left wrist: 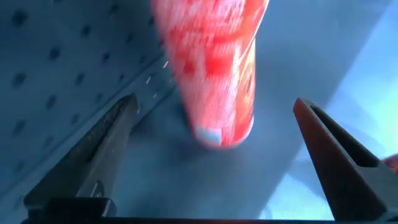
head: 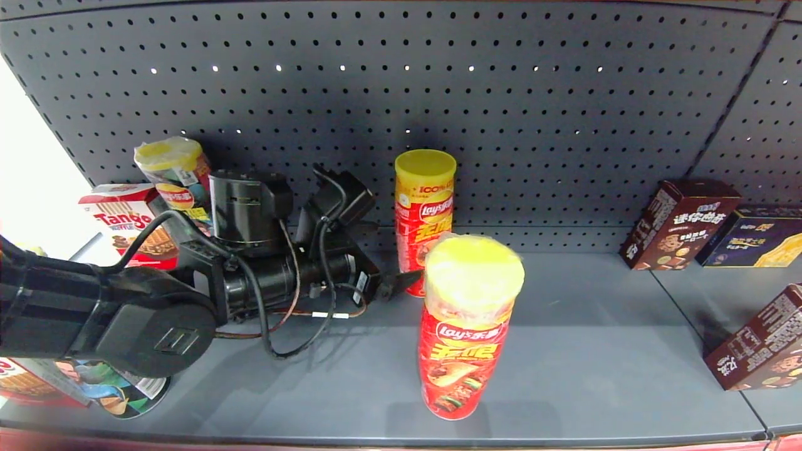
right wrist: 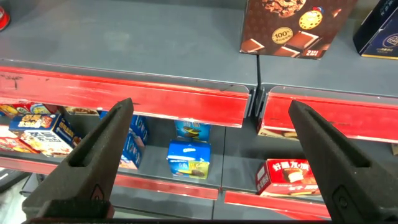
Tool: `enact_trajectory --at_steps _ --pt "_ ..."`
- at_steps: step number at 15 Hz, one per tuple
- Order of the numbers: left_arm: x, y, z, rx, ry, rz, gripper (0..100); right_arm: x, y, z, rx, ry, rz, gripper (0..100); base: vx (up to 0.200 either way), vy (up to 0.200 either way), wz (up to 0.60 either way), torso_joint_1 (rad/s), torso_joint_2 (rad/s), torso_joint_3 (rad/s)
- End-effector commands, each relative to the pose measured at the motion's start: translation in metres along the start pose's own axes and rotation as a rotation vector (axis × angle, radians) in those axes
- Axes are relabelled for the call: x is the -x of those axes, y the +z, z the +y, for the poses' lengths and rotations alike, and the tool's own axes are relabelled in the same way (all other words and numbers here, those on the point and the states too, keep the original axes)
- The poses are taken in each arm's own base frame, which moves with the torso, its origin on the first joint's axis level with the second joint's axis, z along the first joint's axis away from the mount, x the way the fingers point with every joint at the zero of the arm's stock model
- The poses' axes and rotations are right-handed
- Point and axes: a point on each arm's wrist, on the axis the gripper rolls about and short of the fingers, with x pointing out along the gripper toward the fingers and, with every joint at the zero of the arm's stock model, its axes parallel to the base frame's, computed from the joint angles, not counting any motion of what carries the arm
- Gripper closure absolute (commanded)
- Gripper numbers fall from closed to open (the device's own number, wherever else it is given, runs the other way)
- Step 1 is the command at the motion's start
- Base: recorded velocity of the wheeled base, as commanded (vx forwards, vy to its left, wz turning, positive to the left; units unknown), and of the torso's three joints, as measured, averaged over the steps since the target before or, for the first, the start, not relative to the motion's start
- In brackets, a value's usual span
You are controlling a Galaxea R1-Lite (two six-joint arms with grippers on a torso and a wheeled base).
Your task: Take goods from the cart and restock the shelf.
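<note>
Two red chip cans with yellow lids stand upright on the grey shelf (head: 595,351): one at the back (head: 425,213), one nearer the front edge (head: 467,326). My left arm lies across the shelf from the left, and my left gripper (head: 398,285) is at the base of the back can. In the left wrist view that gripper (left wrist: 214,101) is open, with a red can (left wrist: 217,68) just beyond its fingertips and untouched. My right gripper (right wrist: 209,104) is open and holds nothing, facing the shelf's red front strip (right wrist: 155,99).
A third chip can (head: 172,172) and a wafer box (head: 125,219) stand at the back left behind my arm. Brown boxes (head: 680,222) (head: 761,341) and a dark blue box (head: 755,241) sit at the right. Lower shelves hold blue boxes (right wrist: 191,158).
</note>
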Motion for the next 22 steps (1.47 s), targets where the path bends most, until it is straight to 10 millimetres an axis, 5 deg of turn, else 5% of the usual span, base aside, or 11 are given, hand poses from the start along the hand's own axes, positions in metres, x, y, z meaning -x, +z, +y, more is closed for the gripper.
enact_trajectory --at_steps 1,22 --pt "0.009 0.008 0.001 -0.005 0.024 -0.021 0 0.0 0.0 0.0 0.001 0.0 0.002 0 0.0 0.0 0.0 0.0 0.0 0.0" --pt "0.002 0.009 0.017 0.019 0.174 -0.003 0 0.0 0.0 0.0 0.001 0.0 0.002 0 0.0 0.0 0.0 0.0 0.0 0.0"
